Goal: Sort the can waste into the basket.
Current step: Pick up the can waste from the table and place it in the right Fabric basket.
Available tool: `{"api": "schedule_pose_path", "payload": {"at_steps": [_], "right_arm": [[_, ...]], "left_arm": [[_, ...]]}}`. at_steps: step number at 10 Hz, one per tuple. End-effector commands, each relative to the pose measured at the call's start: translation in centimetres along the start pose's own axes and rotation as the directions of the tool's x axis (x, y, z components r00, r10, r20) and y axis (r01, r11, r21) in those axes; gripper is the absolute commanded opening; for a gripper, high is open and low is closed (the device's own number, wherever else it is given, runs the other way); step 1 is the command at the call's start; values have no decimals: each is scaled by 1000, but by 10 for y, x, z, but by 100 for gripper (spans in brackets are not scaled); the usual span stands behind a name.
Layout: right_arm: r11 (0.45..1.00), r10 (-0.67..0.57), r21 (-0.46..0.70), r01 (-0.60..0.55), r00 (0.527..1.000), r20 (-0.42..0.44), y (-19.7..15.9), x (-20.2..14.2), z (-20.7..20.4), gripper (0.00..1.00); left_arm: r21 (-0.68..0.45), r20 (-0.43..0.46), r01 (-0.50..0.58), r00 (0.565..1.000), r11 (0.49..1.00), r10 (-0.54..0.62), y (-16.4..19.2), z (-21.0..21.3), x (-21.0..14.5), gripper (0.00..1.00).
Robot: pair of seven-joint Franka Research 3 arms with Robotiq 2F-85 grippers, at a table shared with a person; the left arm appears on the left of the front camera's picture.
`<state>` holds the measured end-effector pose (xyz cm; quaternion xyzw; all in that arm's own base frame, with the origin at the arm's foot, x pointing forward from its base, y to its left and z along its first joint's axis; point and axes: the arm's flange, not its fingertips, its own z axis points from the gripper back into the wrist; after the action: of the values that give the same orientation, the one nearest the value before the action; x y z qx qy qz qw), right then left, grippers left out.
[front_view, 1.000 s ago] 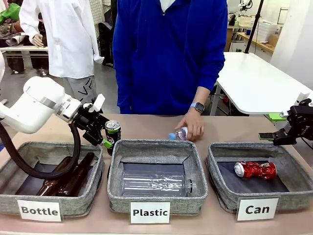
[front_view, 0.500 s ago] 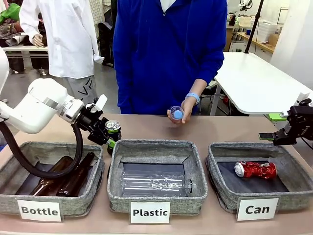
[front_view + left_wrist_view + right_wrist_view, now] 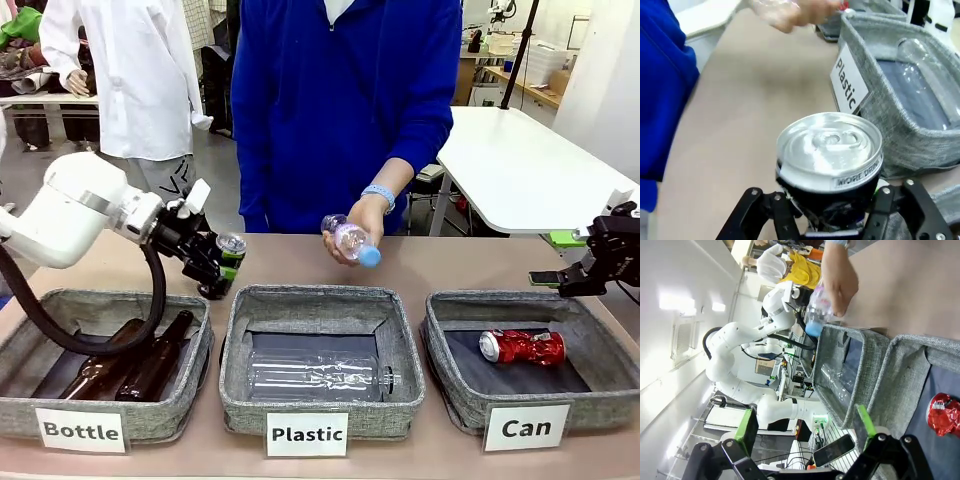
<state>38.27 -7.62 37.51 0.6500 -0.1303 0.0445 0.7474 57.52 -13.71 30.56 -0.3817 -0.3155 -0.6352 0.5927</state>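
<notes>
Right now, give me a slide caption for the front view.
Left gripper lifts the black can behind the Bottle basket, while a person's hand holds a plastic bottle.

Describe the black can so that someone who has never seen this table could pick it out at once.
Start at the grey basket labelled Bottle on the robot's left. Just behind its far right corner, the left end effector is clamped on the black can, tilted. It is the one can outside a basket, black with a silver top; the other, crushed and red, lies in the Can basket.
</notes>
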Motion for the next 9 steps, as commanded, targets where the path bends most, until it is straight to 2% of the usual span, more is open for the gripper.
{"api": "schedule_pose_path", "payload": {"at_steps": [1, 2, 3, 4, 5, 6, 7, 9], "right_arm": [[1000, 21, -7, -21, 1000, -9, 1, 2, 1, 100], [1000, 21, -7, -21, 1000, -9, 1, 2, 1, 100], [1000, 21, -7, -21, 1000, -9, 1, 2, 1, 100], [1000, 21, -7, -21, 1000, -9, 1, 2, 1, 100], [1000, 21, -7, -21, 1000, -9, 1, 2, 1, 100], [1000, 21, -7, -21, 1000, -9, 1, 2, 1, 100], [1000, 21, -7, -21, 1000, -9, 1, 2, 1, 100], [1000, 21, -7, -21, 1000, -9, 1, 2, 1, 100]], "left_arm": [[39, 69, 10, 998, 999, -12, -35, 42, 27, 0], [28, 89, -33, 996, 999, 30, -67, 70, 45, 0], [-29, 94, 14, 996, 999, -11, -109, 90, 58, 0], [-81, 98, 17, 995, 997, -9, -143, 96, 67, 0], [-126, 65, 15, 998, 992, -7, -161, 88, 70, 0], [-211, 68, -3, 998, 977, 18, -169, 72, 72, 0], [-224, 73, -8, 997, 974, 25, -173, 59, 77, 0], [-151, 78, 19, 997, 988, -7, -168, 48, 88, 0]]}}
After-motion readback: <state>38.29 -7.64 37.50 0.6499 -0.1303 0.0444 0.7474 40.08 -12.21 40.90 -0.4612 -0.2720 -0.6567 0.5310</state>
